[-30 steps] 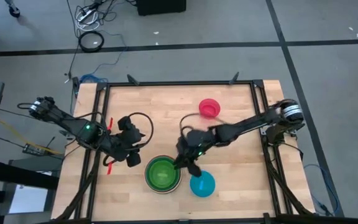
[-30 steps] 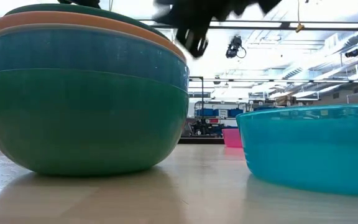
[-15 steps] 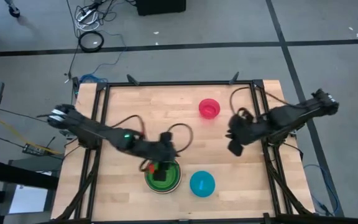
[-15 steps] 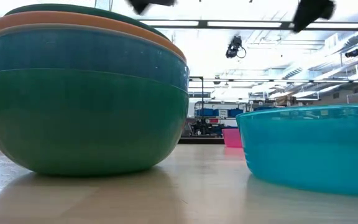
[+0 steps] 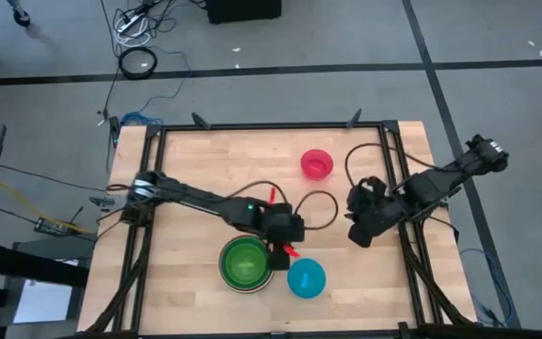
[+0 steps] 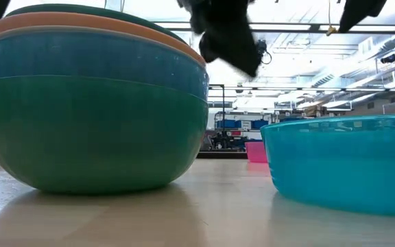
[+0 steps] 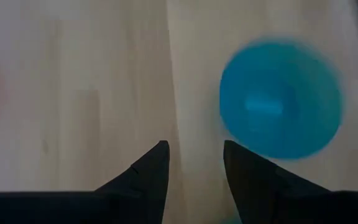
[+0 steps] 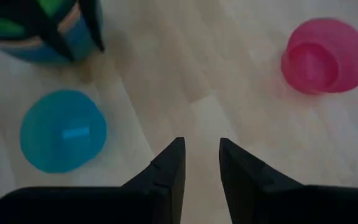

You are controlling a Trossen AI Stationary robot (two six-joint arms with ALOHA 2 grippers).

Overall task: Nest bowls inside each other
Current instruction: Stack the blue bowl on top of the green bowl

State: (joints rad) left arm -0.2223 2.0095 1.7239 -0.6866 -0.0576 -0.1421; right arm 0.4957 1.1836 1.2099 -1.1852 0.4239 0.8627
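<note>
Since the earlier frames the left arm had swung across the table, so that the left gripper (image 5: 287,243) hung between the nested stack (image 5: 246,264) and the cyan bowl (image 5: 306,279). Its fingers (image 7: 149,169) stood apart with bare wood between them, holding nothing. From that gripper the cyan bowl lay just beside it at about four o'clock in the high view, mouth up; the stack sat just beside it at about eight o'clock. That placing reads as a line-up for picking the cyan bowl, the nearest loose one, though the fingers had not yet touched it.

The right gripper (image 5: 358,229) had drawn back toward the table's three o'clock edge, clear of the stack it had been over a second before. Its own camera showed the two fingers (image 8: 168,167) a narrow gap apart and empty, over bare wood. From there the pink bowl (image 5: 316,164) lay near at about eleven o'clock, with what looked like a second, smaller pink shape inside it, though I could not tell. The pull-back seemed meant to leave room for the left arm over the middle.

The stack showed a lime green inside from above; from table height its outer walls read teal, then blue, then an orange rim (image 6: 101,24). The cyan and pink bowls remained to be nested.
</note>
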